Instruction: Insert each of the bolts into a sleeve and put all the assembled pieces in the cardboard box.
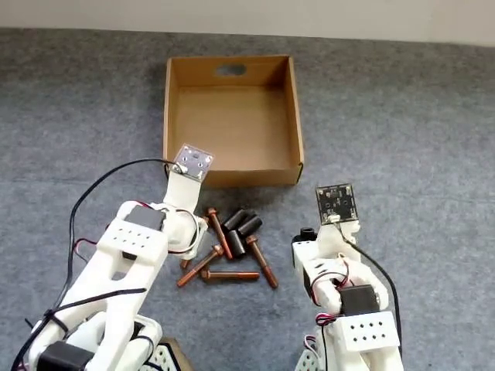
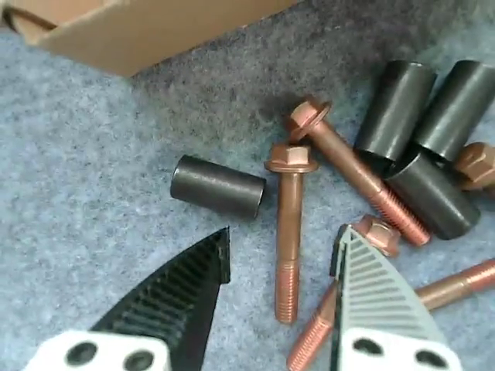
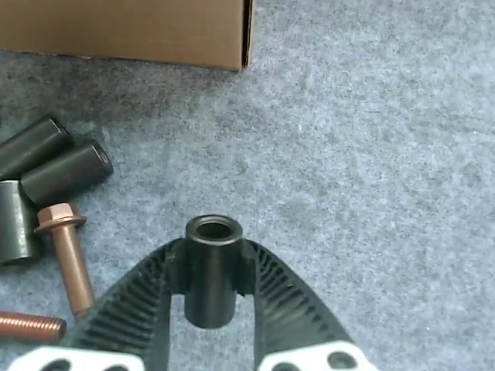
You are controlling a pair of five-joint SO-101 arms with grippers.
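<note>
Your right gripper [image 3: 210,255] clamps a sleeve [image 3: 210,290]; your left gripper [image 2: 284,236], spread apart, straddles a bolt [image 2: 290,193], its arm [image 1: 131,255] partly hiding the centre pile [image 1: 240,239].

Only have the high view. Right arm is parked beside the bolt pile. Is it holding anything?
Observer: Yes. The right jaws are shut on a black cylindrical sleeve, with its open end poking out past the tips.
Operator: Bolt in it yet?
Observer: No. The bore looks empty from the end that shows.
Operator: And the left arm?
Observer: The left jaws are open, one tip on each side of a copper-coloured hex-head bolt lying flat on the grey carpet. Nothing is gripped.
</note>
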